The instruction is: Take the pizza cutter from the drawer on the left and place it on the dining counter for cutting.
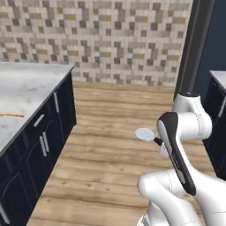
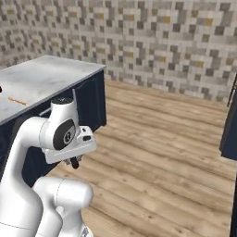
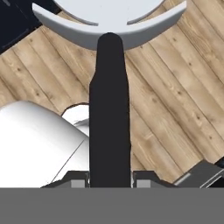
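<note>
Hand (image 3: 109, 181) clenched on one pizza cutter (image 3: 109, 87), over wood floor (image 1: 110, 132).

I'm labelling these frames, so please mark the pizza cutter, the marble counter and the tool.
pizza cutter (image 3: 109, 109): hand view, middle of its black handle.
marble counter (image 1: 26, 88): left base view, bare part of its top.
tool (image 3: 109, 180): hand view, between the fingertips, closed on the cutter's handle.

pizza cutter (image 1: 145, 133) in gripper (image 3: 109, 181), above wood floor (image 1: 110, 145)
</note>
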### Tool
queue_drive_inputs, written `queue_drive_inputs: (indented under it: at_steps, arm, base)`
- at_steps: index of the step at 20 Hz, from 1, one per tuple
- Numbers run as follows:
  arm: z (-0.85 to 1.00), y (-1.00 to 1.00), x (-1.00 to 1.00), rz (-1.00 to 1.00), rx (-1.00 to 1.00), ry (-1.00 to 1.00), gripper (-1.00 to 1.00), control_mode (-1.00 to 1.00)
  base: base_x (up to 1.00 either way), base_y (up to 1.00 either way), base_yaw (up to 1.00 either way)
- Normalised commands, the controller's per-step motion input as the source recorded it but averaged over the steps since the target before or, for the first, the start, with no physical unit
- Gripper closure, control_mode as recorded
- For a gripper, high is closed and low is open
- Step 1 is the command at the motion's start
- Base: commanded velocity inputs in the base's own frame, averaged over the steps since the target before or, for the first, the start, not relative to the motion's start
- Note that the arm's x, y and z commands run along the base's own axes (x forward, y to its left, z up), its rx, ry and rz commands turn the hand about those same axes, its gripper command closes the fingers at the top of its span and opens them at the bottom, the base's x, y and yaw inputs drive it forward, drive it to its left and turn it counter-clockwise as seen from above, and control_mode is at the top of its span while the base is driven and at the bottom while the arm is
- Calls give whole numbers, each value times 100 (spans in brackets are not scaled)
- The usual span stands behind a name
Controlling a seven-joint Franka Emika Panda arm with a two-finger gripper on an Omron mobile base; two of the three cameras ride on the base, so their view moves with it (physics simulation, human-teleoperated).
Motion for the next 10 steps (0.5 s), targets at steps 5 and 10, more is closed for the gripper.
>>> queue_drive_inputs:
  at_steps: [5,10]
  arm:
    - [0,0,0,0,0,0,100,100]
    - [0,0,0,0,0,0,100,100]
  base:
    - [76,2,44]
    - [74,0,49]
